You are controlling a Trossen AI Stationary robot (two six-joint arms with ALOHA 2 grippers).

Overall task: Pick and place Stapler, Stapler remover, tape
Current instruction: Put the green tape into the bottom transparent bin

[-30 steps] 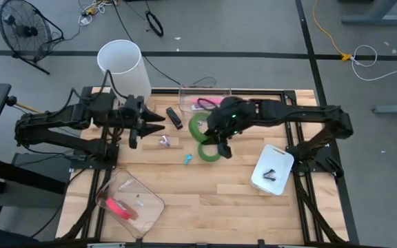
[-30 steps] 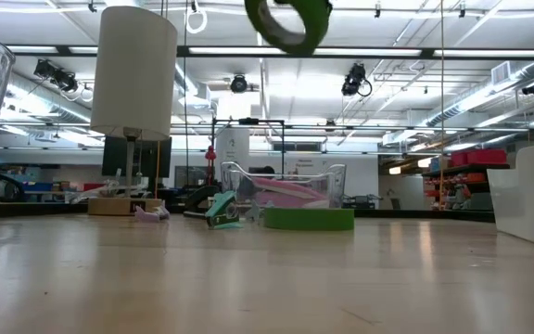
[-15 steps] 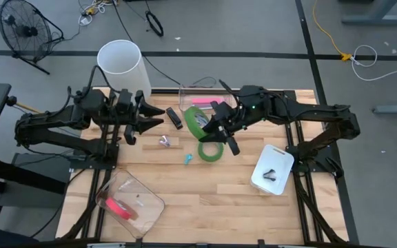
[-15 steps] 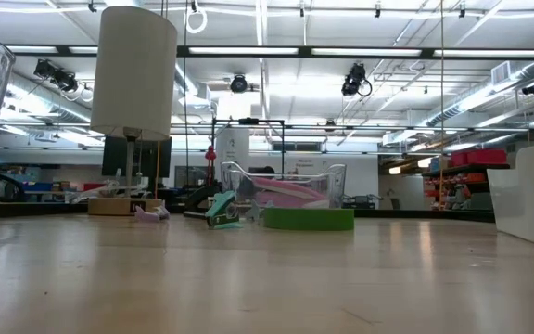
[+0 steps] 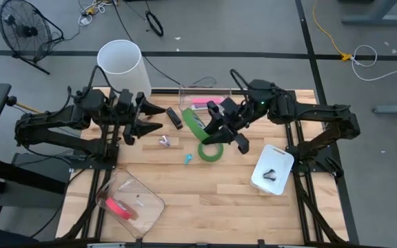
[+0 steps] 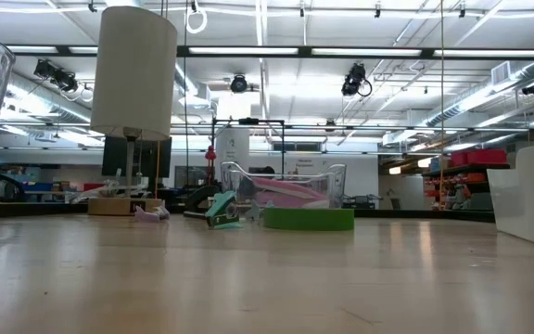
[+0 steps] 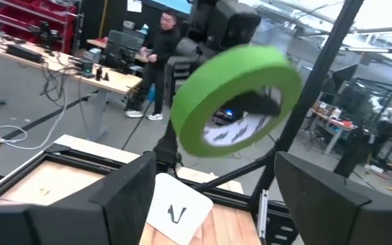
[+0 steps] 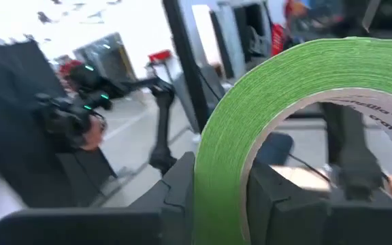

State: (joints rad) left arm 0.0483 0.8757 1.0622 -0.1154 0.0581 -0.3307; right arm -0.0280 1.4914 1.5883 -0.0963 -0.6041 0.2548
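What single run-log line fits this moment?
right gripper: shut on green tape, lifted | left gripper: open, empty | second green roll: on table

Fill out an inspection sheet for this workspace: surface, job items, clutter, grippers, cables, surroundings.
Surface: wooden table, bare in the middle.
Job's things: one green tape roll lifted above the table; second green tape roll flat on the wood; pink item in clear bin; black stapler near the far edge.
Clutter: white tray holding small dark pieces; white cylinder.
Grippers: right gripper shut on the lifted roll; left gripper open, empty.
Cables: loose ones on the floor.
Surroundings: floor fan; a person in the background.
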